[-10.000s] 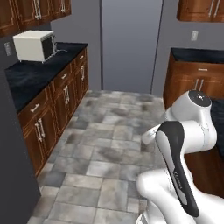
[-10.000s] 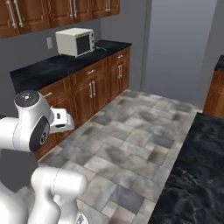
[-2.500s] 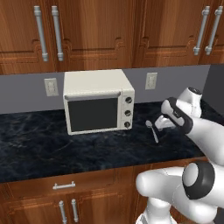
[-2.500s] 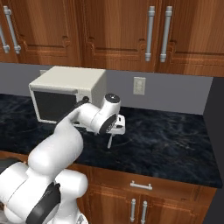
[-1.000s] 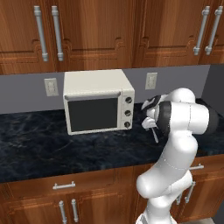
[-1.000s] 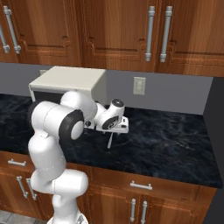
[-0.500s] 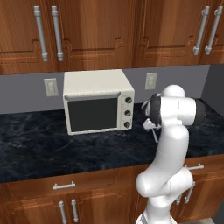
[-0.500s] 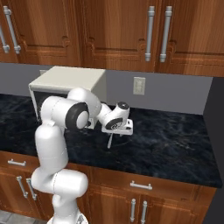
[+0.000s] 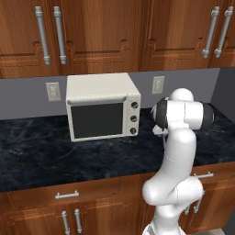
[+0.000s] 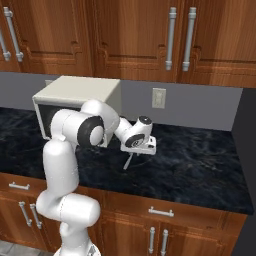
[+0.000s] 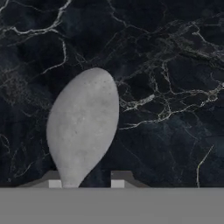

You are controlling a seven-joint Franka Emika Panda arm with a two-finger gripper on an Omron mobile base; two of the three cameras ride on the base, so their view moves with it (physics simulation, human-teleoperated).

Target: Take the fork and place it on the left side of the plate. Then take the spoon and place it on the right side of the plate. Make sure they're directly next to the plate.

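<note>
The spoon (image 11: 83, 127) is all silver-grey and lies on the black marble counter (image 11: 166, 65). Its oval bowl looms large in the hand view, and its neck runs down between my two fingertips. My gripper (image 11: 85, 181) is low over it, jaws partly drawn in. The left fingertip (image 11: 54, 183) sits close to the neck, while the right fingertip (image 11: 118, 178) stands apart from it. From the right base view, the gripper (image 10: 142, 149) hangs over the spoon (image 10: 128, 161) just right of the microwave. In the left base view the spoon (image 9: 164, 140) peeks out beside my arm. The fork and the plate are out of view.
A white microwave (image 9: 102, 105) stands on the counter (image 9: 55, 156) left of the gripper, against the grey wall with its outlets (image 10: 158, 97). Wooden cabinets (image 10: 170, 35) hang above. A dark wall (image 10: 247, 150) closes the counter's right end.
The jaws have drawn closer together around the spoon's neck. The arm has folded more upright over the counter. The spoon has turned a little.
</note>
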